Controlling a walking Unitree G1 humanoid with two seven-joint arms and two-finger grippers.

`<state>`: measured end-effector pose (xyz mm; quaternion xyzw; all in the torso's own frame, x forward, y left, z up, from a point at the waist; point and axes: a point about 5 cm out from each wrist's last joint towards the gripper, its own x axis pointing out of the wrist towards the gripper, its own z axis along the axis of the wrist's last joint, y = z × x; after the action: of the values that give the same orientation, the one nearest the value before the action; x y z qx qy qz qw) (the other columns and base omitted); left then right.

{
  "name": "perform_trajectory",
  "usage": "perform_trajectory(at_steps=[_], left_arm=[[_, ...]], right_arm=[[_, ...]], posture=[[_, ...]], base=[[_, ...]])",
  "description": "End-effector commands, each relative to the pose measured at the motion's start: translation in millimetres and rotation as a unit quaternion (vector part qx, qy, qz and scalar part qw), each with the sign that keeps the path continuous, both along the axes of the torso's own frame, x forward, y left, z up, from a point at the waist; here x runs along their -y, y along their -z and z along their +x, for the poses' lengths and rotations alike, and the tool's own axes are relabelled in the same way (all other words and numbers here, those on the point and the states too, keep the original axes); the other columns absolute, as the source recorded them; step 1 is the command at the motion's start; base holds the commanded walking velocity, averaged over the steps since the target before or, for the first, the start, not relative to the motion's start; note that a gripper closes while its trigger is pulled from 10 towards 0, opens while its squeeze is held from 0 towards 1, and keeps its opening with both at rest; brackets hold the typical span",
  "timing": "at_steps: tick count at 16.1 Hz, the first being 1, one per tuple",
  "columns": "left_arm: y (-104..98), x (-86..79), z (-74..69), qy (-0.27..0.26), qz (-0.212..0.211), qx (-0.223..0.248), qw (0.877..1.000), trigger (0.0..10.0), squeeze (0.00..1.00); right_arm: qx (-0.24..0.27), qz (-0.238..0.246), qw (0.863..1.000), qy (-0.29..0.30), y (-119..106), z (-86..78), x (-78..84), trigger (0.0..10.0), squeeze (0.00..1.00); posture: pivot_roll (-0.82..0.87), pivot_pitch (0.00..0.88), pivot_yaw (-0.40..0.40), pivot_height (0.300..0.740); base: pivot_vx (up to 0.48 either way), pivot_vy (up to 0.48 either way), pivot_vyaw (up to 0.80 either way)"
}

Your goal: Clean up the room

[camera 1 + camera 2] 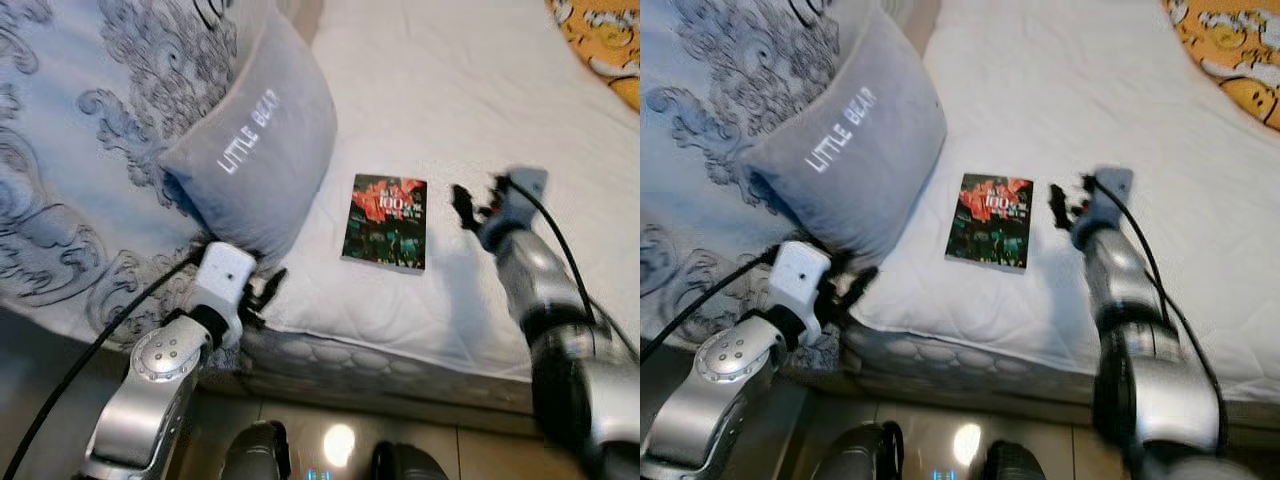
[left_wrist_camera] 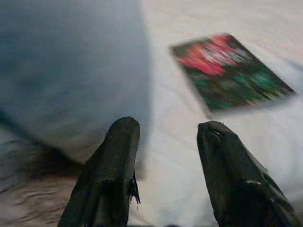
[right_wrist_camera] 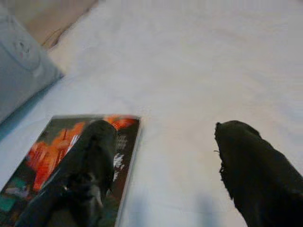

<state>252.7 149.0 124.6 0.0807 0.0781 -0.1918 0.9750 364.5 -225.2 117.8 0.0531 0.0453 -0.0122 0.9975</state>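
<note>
A book [image 1: 386, 222] with a dark red and green cover lies flat on the white mattress [image 1: 470, 120]. My right gripper [image 1: 476, 204] hovers just right of the book, open, both fingers clear of the cover's edge [image 3: 71, 151]. A grey "LITTLE BEAR" pillow [image 1: 262, 150] leans at the mattress's left edge. My left gripper [image 1: 262, 295] is low at the bed's near corner below the pillow, open with nothing between its fingers [image 2: 113, 161]; the book [image 2: 229, 71] lies ahead of it.
A pale blue patterned blanket [image 1: 80, 140] covers the left side. An orange patterned cloth [image 1: 600, 40] lies at the far right corner. The mattress's quilted side [image 1: 380, 370] drops to a glossy tiled floor [image 1: 340, 440] near my feet.
</note>
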Motion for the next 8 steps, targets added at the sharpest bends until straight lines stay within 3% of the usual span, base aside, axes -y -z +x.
perform_trajectory(at_steps=[1,2,3,5,7,8], left_arm=[[-0.8,-2.0,4.5,-0.031,-0.006,0.013,0.999,10.0,0.0],[-0.7,0.3,7.7,-0.049,-0.014,0.02,0.999,10.0,0.0],[2.0,2.5,11.1,-0.061,-0.016,0.019,0.998,10.0,0.0],[4.2,1.8,13.6,-0.071,-0.02,0.015,0.997,10.0,0.0],[4.6,2.1,17.6,-0.075,-0.023,0.016,0.997,10.0,0.0],[4.6,3.0,19.0,-0.075,-0.023,0.018,0.997,10.0,0.0]], right_arm=[[0.036,0.007,0.999,-0.001,-9.2,-5.0,-6.0,10.0,1.0],[0.06,0.015,0.998,0.001,-11.7,-22.4,-13.1,10.0,1.0],[0.081,-0.014,0.997,-0.007,-11.7,-43.8,-20.6,10.0,1.0],[0.085,-0.006,0.996,0.006,-9.1,-56.4,-23.8,10.0,1.0],[0.036,-0.033,0.998,0.035,11.4,-72.3,-22.9,10.0,1.0],[0.031,-0.033,0.998,0.04,10.8,-74.9,-22.7,10.0,1.0]], posture=[[0.05,0.028,0.034,0.74],[0.03,0.018,0.037,0.74],[0.01,0.014,0.039,0.74],[0.0,0.01,0.042,0.74],[-0.01,0.004,0.041,0.74],[-0.01,0.004,0.04,0.74]], base=[[0.0,0.0,0.0],[0.0,0.0,0.0],[0.0,-0.24,0.0],[0.0,-0.246,0.0],[0.0,-0.255,0.0],[0.0,-0.259,0.0]])
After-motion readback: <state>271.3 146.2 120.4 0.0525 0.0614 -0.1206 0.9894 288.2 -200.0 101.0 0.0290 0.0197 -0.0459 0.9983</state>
